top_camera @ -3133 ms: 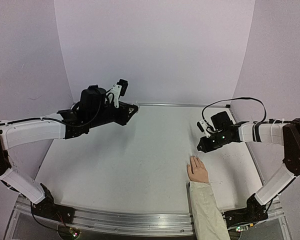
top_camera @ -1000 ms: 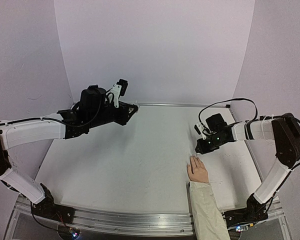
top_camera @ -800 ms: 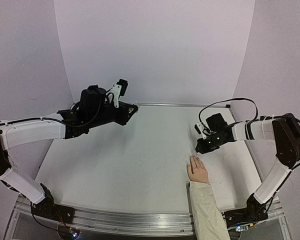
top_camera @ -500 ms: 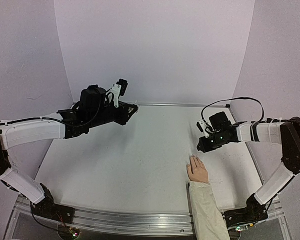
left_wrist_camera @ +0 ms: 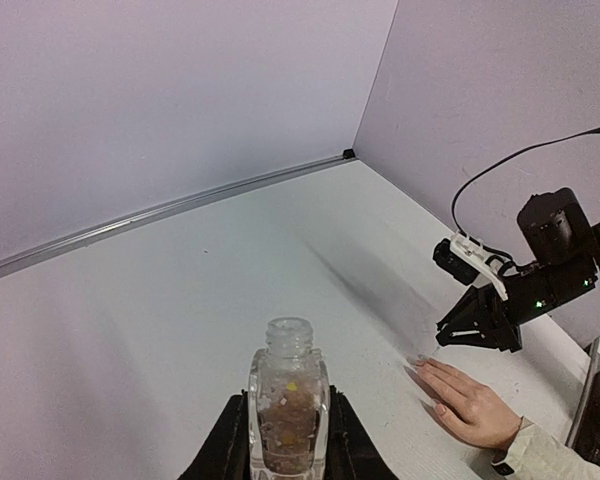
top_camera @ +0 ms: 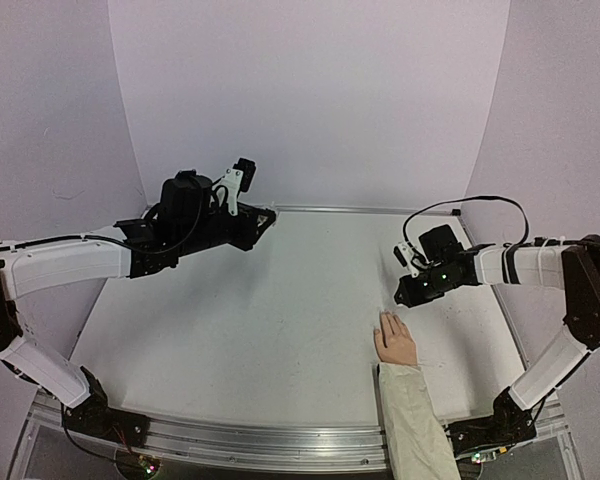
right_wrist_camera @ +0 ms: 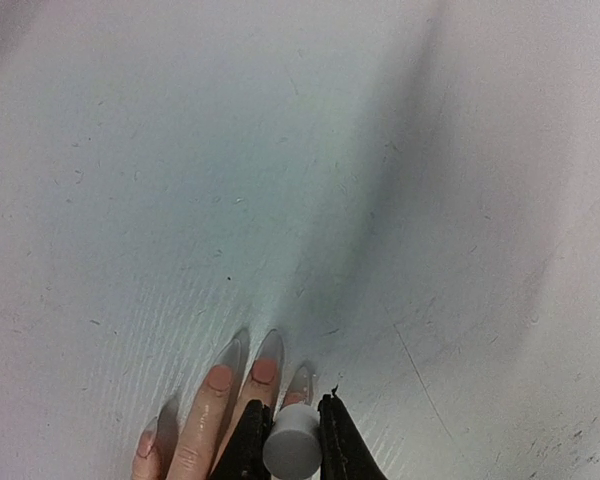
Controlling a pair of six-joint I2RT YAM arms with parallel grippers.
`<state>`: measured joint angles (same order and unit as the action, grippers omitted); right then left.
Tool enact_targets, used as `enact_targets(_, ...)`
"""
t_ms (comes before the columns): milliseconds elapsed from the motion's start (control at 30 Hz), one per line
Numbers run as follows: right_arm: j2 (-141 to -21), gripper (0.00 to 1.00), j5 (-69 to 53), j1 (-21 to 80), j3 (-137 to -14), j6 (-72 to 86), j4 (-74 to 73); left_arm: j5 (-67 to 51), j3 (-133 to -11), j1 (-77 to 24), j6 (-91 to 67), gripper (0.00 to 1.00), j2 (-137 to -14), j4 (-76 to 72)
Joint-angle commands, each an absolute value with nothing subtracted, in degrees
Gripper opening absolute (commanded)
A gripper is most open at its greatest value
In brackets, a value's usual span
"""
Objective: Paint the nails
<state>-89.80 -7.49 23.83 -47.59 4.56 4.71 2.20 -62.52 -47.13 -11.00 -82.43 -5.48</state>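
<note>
Right claw [right_wrist_camera: 285, 420]: closed on white cap [right_wrist_camera: 291, 452], near the nails [right_wrist_camera: 265, 371] of the hand [top_camera: 396, 342] flat on worktop [top_camera: 260, 330]. Left claw [left_wrist_camera: 288, 455]: closed on open bottle [left_wrist_camera: 288, 405]. Light, slow strokes are advised, kept within each nail's edge.

Robot lab test booth. Plain lilac walls [top_camera: 310, 90] close in a white table [top_camera: 260, 320] at 9, 12 and 3 o'clock. Bare metal rail [top_camera: 260, 437] runs along the table edge at 6 o'clock. Two white-and-black robot arms are bolted there: left arm [top_camera: 60, 265] at 7 o'clock, right arm [top_camera: 540, 262] at 5 o'clock. Loose black cable [top_camera: 480, 198] loops over the right arm.
</note>
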Motion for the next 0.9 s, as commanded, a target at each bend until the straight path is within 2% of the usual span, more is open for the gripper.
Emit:
enact_targets(0,-90.5,0.0,-8.1,24.2,-47.7,4.9,3.0,2.5,-63.2,-46.8,-11.6,0.0,-80.1,-7.4)
enact_targets(867,-94.1,0.0,-8.3,24.2,-49.5,5.2,5.0,3.0,-62.9,-46.8,-11.4,0.0,-79.8,-7.4)
